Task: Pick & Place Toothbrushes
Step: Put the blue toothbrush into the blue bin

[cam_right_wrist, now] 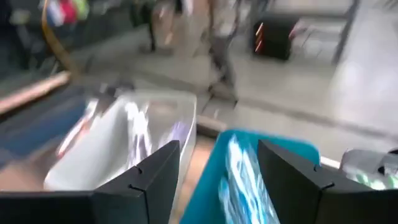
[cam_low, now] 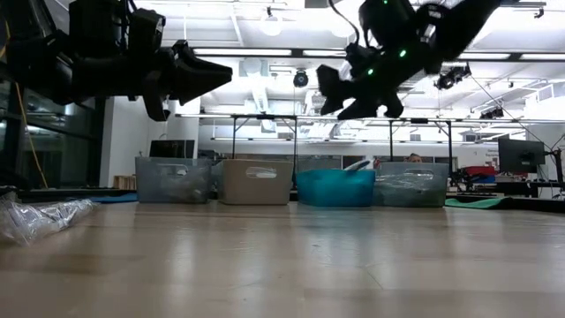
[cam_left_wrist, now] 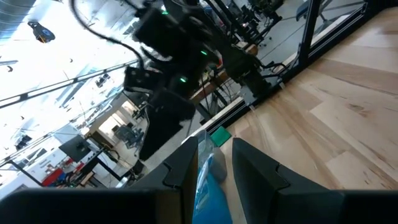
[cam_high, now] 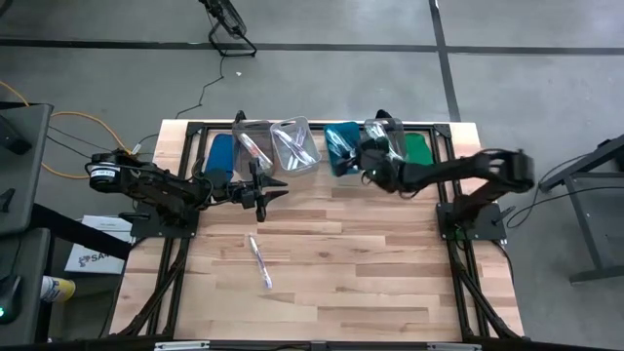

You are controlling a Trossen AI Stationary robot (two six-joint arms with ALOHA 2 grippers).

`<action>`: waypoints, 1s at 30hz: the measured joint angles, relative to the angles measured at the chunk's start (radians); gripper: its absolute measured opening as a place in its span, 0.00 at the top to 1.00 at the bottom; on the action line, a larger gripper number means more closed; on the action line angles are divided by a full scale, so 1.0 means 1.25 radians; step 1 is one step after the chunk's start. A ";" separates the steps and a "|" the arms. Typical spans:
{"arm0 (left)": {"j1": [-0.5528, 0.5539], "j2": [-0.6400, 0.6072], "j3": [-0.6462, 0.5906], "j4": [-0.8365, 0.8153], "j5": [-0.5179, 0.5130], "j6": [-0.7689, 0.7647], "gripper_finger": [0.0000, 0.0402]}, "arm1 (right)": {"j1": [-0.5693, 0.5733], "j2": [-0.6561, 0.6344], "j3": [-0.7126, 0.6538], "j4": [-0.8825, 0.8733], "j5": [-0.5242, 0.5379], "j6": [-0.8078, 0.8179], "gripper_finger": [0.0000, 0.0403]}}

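Four bins stand in a row along the table's far edge: a clear bin point(cam_high: 252, 146), a grey bin point(cam_high: 295, 146), a teal bin point(cam_high: 341, 148) and another clear bin point(cam_high: 385, 136). Toothbrushes lie in the grey bin point(cam_right_wrist: 124, 143) and the teal bin point(cam_right_wrist: 249, 180). One wrapped toothbrush point(cam_high: 259, 261) lies flat on the bare wood in the table's middle. My right gripper point(cam_right_wrist: 217, 149) hangs open above the teal bin point(cam_low: 334, 187), with nothing between its fingers. My left gripper point(cam_high: 283, 185) waits level, just in front of the clear and grey bins, with a narrow gap between its fingers point(cam_left_wrist: 214, 165).
A blue item point(cam_high: 221, 154) lies left of the bins and a green one point(cam_high: 417, 148) right of them. A black frame point(cam_high: 292, 125) runs behind the bins. Crumpled clear wrap point(cam_low: 44, 216) lies low at the left of the low view. Bare wood point(cam_high: 370, 283) fills the near half.
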 joint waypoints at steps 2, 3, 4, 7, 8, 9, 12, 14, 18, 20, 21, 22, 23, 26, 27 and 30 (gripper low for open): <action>0.000 0.000 0.000 0.001 0.000 0.000 0.77 | -0.027 -0.049 0.026 -0.162 -0.094 0.023 0.50; 0.000 0.000 0.000 0.000 0.000 0.000 0.77 | -0.040 -0.068 0.039 -0.234 -0.140 0.023 0.51; 0.000 0.000 0.000 0.000 0.000 0.000 0.77 | -0.051 -0.083 0.048 -0.296 -0.183 0.013 0.52; 0.000 0.000 0.000 0.000 0.000 0.000 0.77 | -0.068 -0.109 0.053 -0.415 -0.280 -0.038 0.55; 0.000 0.000 0.000 0.000 0.001 0.000 0.77 | -0.070 -0.114 0.053 -0.447 -0.304 -0.049 0.57; 0.000 0.000 0.000 0.000 0.000 0.000 0.77 | -0.069 -0.118 0.053 -0.478 -0.323 -0.052 0.58; 0.000 0.000 0.000 -0.002 0.001 0.000 0.77 | -0.062 -0.121 0.053 -0.549 -0.372 -0.068 0.61; 0.000 0.000 0.000 -0.003 0.001 0.001 0.77 | -0.050 -0.121 0.053 -0.565 -0.380 -0.078 0.62; 0.000 0.000 0.000 -0.008 0.001 0.004 0.77 | -0.027 -0.121 0.053 -0.564 -0.382 -0.110 0.66; 0.000 0.000 0.000 -0.009 0.001 0.004 0.77 | -0.018 -0.121 0.053 -0.577 -0.381 -0.110 0.69; 0.000 0.000 0.000 -0.009 0.001 0.004 0.77 | -0.015 -0.121 0.054 -0.588 -0.377 -0.108 0.72; 0.000 0.000 0.000 -0.009 0.001 0.004 0.77 | -0.012 -0.117 0.054 -0.598 -0.365 -0.108 0.74; 0.000 0.000 0.000 -0.009 0.001 0.004 0.77 | -0.008 -0.113 0.054 -0.608 -0.350 -0.108 0.76; 0.000 0.000 0.000 -0.009 0.002 0.005 0.77 | 0.006 -0.105 0.053 -0.628 -0.293 -0.120 0.82; 0.000 0.000 0.000 -0.009 0.002 0.005 0.77 | 0.012 -0.104 0.053 -0.628 -0.281 -0.132 0.83; 0.000 0.000 0.000 -0.012 0.001 0.007 0.77 | 0.031 -0.099 0.054 -0.628 -0.246 -0.165 0.84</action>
